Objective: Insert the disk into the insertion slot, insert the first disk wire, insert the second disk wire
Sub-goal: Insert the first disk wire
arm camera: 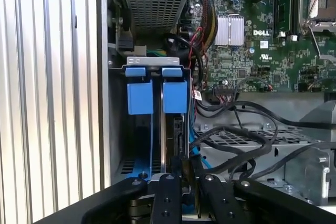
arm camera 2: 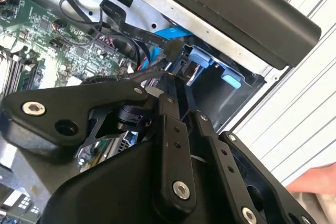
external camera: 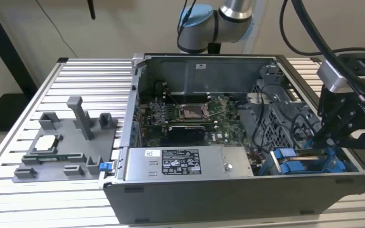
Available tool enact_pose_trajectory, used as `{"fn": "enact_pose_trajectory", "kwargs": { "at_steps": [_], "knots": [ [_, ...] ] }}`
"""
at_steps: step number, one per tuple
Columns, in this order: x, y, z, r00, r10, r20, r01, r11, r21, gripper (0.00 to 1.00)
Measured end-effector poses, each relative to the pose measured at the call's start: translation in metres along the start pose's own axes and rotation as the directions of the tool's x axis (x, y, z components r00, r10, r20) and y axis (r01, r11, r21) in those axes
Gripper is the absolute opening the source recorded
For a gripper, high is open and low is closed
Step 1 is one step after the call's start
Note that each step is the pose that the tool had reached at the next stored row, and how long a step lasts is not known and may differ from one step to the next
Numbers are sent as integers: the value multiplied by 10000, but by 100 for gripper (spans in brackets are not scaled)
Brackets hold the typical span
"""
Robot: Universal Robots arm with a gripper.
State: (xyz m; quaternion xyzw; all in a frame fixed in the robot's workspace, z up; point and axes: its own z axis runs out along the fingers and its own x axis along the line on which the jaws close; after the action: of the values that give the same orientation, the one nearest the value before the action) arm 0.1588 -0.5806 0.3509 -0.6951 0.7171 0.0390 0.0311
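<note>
Disk (external camera: 294,166) seated in slot (arm camera: 157,62), lower right of exterior view | your gripper (arm camera 2: 178,80) pressed nearly together, seemingly pinching a black plug (arm camera 2: 172,51) | disk's end lies straight ahead of it, very near, long axis in line

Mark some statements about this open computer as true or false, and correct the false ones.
1. The case is open and the motherboard shows. True.
2. The gripper hangs over the motherboard. False: it is at the drive cage, at the exterior view's right.
3. Two blue carriers stand side by side in the drive cage. True.
4. The power supply lies outside the case. False: it sits inside the case.
</note>
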Motion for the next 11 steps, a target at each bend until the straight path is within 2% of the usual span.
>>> {"fn": "enact_pose_trajectory", "kwargs": {
  "at_steps": [11],
  "knots": [
    [-2, -1, 70, 10000, -20, -52, 21, 9999, 154, 0]
  ]
}}
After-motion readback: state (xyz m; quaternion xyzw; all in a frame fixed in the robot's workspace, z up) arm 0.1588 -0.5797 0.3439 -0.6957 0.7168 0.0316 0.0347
